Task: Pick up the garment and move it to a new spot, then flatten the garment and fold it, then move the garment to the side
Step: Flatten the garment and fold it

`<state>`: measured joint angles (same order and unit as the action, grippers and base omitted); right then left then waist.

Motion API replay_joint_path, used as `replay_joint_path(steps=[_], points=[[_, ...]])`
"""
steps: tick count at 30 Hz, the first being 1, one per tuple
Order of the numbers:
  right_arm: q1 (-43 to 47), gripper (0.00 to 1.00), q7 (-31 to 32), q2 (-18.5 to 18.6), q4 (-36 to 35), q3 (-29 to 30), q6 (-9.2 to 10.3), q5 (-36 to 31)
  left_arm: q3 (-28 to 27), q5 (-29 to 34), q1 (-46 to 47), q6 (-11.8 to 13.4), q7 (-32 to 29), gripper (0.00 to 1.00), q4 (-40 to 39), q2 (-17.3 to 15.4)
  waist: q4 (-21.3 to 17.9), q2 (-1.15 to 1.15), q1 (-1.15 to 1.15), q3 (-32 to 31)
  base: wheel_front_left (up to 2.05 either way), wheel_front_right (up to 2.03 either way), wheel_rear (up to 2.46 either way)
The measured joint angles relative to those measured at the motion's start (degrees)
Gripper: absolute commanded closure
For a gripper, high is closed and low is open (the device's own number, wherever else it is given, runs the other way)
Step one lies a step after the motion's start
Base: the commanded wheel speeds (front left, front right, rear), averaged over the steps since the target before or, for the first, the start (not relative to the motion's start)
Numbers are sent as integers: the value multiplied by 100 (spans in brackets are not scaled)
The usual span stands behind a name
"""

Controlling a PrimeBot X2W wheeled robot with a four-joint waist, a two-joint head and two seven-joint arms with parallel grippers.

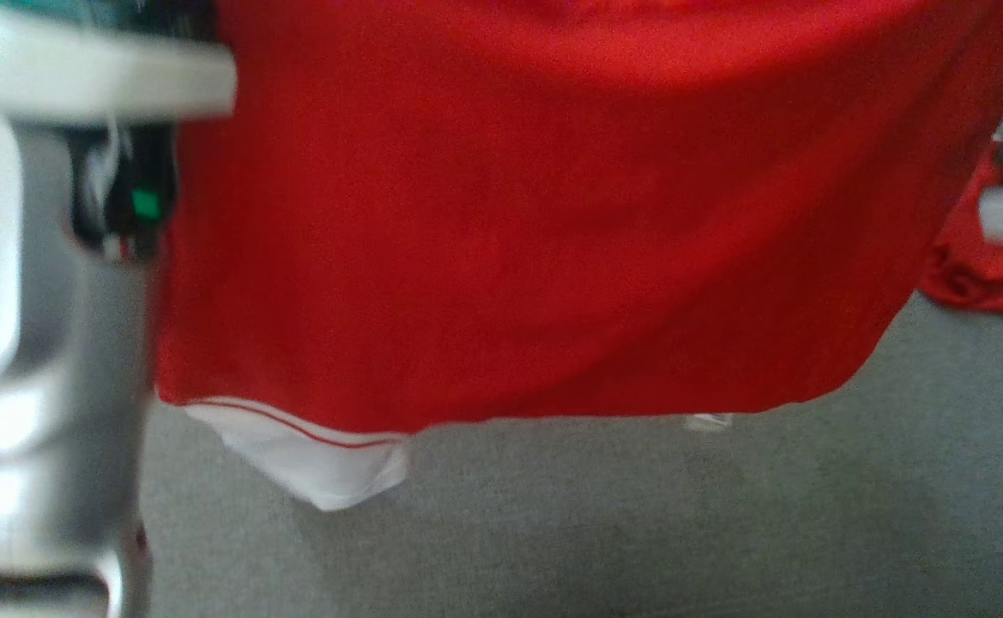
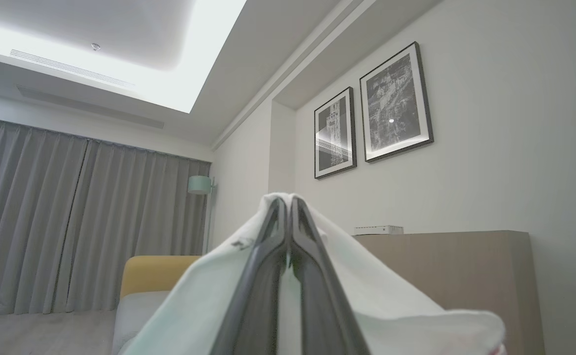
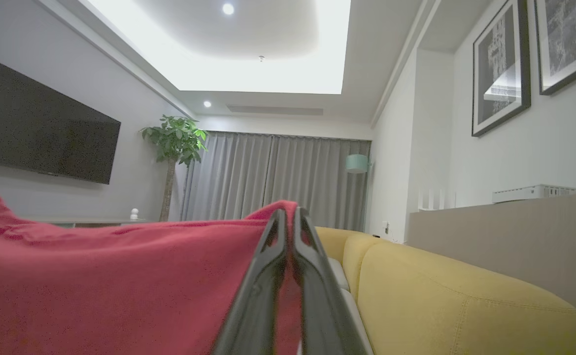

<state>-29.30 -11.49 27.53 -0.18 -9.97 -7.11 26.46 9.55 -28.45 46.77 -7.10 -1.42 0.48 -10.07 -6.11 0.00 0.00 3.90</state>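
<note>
the red garment (image 1: 535, 223) hangs spread wide above the grey surface. a white cuff with a thin red stripe dangles at its lower edge.

A home living room: a yellow sofa (image 3: 465, 296), a wall-mounted television (image 3: 46, 133), a potted plant (image 3: 174, 143), full-length grey curtains (image 3: 278, 177), two framed prints (image 2: 396, 103), and what seems a teal-shaded floor lamp (image 3: 356, 162).
</note>
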Motion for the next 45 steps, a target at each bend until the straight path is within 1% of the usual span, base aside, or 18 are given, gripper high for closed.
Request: replay_joint_path(steps=[4, 6, 9, 11, 13, 16, 18, 21, 24, 28, 30, 32, 34, 37, 38, 40, 41, 45], points=[[-1390, 100, -24, 94, 1140, -612, 0, 162, 198, -73, 1204, -2, 230, 100, 1188, -4, 75, 0, 2, 501, 0, 0, 0], [-2033, 100, -96, 99, 1706, -882, 0, 194, 342, -19, 1642, -3, 369, 100, 1759, -19, 113, 0, 3, 757, 0, 0, 0], [-2899, 100, -244, 103, 2426, -1056, 0, 167, 524, 29, 2266, -4, 684, 100, 2520, -25, 155, 0, 3, 1138, 0, 0, 0], [-3389, 100, -291, 94, 2805, -1055, 0, 124, 650, 1, 2722, -4, 950, 100, 2892, -22, 171, 0, 4, 1368, 0, 0, 0], [-3728, 100, -299, 86, 2884, -880, 0, 12, 799, -74, 3111, -5, 1192, 100, 3114, -23, 188, 0, 4, 1549, 0, 0, 0], [-3988, 100, -323, 171, 2624, -601, 0, -256, 1092, -302, 3527, -5, 1414, 100, 3211, -37, 231, 0, 2, 1753, 0, 0, 0], [-3991, 100, -323, 232, 2476, -559, 0, -333, 1214, -482, 3572, -5, 1473, 100, 3171, -85, 280, 0, 1, 1842, 0, 0, 0], [-3773, 100, -324, 350, 2306, -601, 0, -331, 1249, -816, 3383, -7, 1572, 100, 2971, -199, 370, 0, 1, 1945, 0, 0, 0], [-3325, 100, -324, 452, 2252, -639, 0, -310, 1292, -907, 2836, -7, 1596, 100, 2672, -436, 459, 0, 1, 2040, 0, 0, 0], [-2464, 100, -323, 474, 2251, -601, 0, -216, 1537, -512, 1500, 14, 1614, 100, 2165, -788, 556, 0, 1, 2095, 0, 0, 0], [-2035, 100, -323, 447, 2241, -578, 0, -205, 1670, -322, 719, 163, 1614, 100, 1931, -935, 562, 0, 2, 2061, 0, 0, 0], [-1559, 100, -323, 421, 2173, -557, 0, -142, 1679, -274, -114, 342, 1614, 100, 1666, -967, 567, 0, 0, 1988, 0, 0, 0], [-1022, 100, -323, 390, 2093, -489, 0, -76, 1673, -268, -923, 470, 1614, 100, 1344, -985, 582, 0, -1, 1896, 0, 0, 0], [-110, 100, -321, 224, 1951, -242, 0, 63, 1575, -233, -2033, 628, 1613, 100, 890, -1011, 608, 0, -1, 1703, 0, 0, 0], [216, 100, -321, 149, 1876, -134, 0, 96, 1461, -241, -2385, 688, 1613, 100, 747, -1012, 614, 0, -1, 1626, 0, 0, 0], [834, 100, -321, 15, 1694, 16, 0, 69, 1302, -254, -3032, 767, 1613, 100, 521, -1068, 617, 0, -1, 1462, 0, 0, 0], [834, 100, -321, 15, 1694, 16, 0, 69, 1302, -254, -3032, 767, 1613, 100, 521, -1068, 617, 0, -1, 1462, 0, 0, 0], [1983, 100, -320, -266, 1326, 267, 0, -63, 1232, -322, -4356, 923, 1613, 100, 86, -1165, 591, 0, -2, 1073, 0, 0, 0]])
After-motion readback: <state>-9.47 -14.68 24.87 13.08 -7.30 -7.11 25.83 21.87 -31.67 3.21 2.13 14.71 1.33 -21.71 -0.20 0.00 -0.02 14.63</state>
